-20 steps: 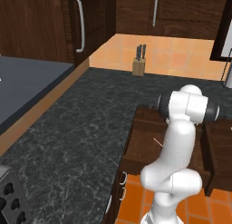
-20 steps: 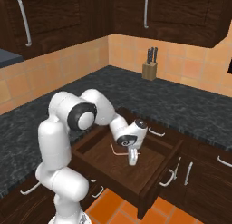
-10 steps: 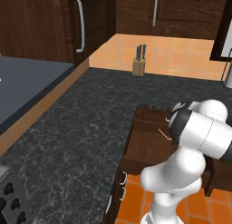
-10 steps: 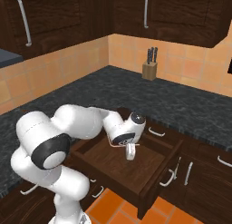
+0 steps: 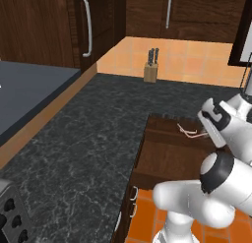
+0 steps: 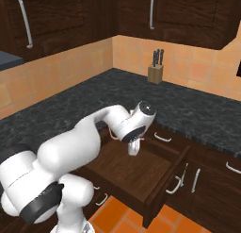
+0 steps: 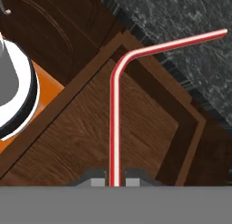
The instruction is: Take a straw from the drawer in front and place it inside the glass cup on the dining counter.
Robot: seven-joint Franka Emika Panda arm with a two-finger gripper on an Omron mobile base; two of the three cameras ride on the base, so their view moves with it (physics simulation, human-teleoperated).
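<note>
The straw (image 7: 114, 123) is thin, striped red and white, with a sharp bend near its far end. In the hand view it runs straight up from between the two finger tips, then its bent tip angles off sideways over the drawer (image 7: 95, 128) edge toward the black speckled counter (image 7: 181, 19). The gripper (image 7: 115, 177) is clamped on the straw's lower end, above the open drawer's wooden floor. The right base view shows the gripper (image 6: 134, 148) pointing down into the drawer (image 6: 141, 175); the straw there is hard to make out. The left base view shows a thin pale line, probably the straw (image 5: 189, 133), beside the wrist, and a knife block (image 5: 151, 70) far behind.
</note>
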